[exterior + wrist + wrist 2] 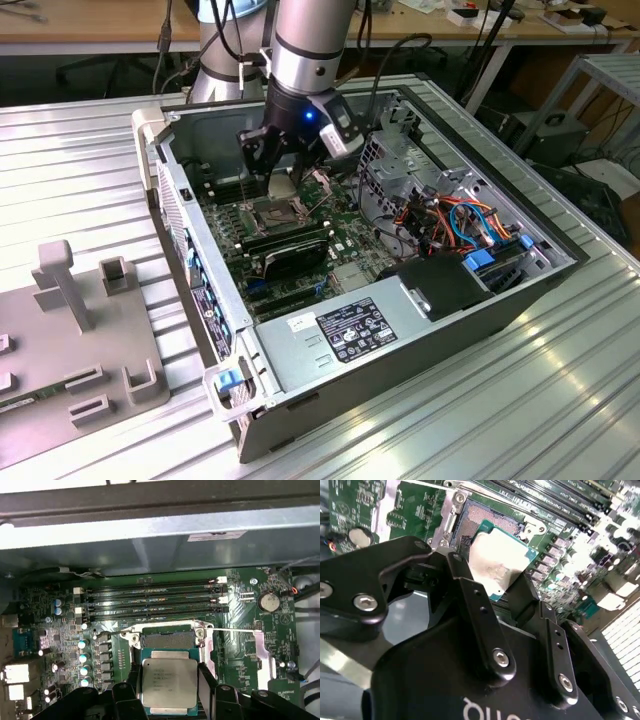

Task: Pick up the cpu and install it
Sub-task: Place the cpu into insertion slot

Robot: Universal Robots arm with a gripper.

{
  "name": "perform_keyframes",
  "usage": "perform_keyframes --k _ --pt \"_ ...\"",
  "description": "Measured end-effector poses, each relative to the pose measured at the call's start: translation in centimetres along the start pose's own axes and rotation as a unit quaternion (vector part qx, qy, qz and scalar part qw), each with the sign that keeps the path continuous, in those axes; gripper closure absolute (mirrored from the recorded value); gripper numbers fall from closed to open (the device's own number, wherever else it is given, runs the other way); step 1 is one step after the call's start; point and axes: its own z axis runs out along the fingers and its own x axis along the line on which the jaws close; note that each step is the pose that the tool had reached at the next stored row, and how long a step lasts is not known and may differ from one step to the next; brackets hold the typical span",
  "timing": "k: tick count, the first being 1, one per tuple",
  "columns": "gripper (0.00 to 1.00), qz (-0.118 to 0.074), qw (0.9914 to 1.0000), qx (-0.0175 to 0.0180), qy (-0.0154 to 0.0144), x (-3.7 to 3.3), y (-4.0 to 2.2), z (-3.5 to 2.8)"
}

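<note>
The cpu [169,686] is a flat square chip with a silver-grey top on a green edge. It sits between the two black fingers [205,682] of my gripper [169,680], which is shut on its opposite sides. The chip hangs just above the open dark socket [167,640] on the motherboard. In the second wrist view the cpu [500,562] is tilted over the socket [487,522], held by the gripper [495,587]. In the exterior view the gripper [282,180] reaches down into the computer case with the cpu [283,189] over the socket [272,213].
The case wall [190,230] and rim surround the board. Memory slots [155,600] run beside the socket, and its hinged metal frame [262,652] lies open. A power supply [350,330] and coloured cables [460,225] fill the case's exterior-view right. A grey fixture [80,330] lies on the table.
</note>
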Motion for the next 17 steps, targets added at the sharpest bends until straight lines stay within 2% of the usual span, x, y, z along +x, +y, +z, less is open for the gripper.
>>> perform_keyframes --k 1,2,3,5,6,10,12,13,15,17 --pt "0.45 0.031 0.99953 -0.0003 -0.0008 0.0 0.0 0.01" --pt "0.45 0.06 0.99822 -0.0006 -0.0015 0.0 0.0 0.02" --pt "0.45 0.075 0.9972 -0.0007 -0.0019 0.0 0.0 0.03" --pt "0.45 0.093 0.99569 -0.0009 -0.0023 0.0 0.0 0.03" --pt "0.45 0.108 0.99419 -0.0011 -0.0027 0.0 0.0 0.04" --pt "0.45 0.164 0.98652 -0.0016 -0.0041 0.0 -0.01 0.07" --pt "0.45 0.182 0.98326 -0.0018 -0.0046 0.0 -0.01 0.08" --pt "0.45 0.201 0.97951 -0.002 -0.0051 0.0 -0.01 0.1" --pt "0.45 0.222 0.9751 -0.0022 -0.0057 0.0 -0.01 0.11" --pt "0.45 0.238 0.97127 -0.0024 -0.006 0.0 -0.01 0.13"
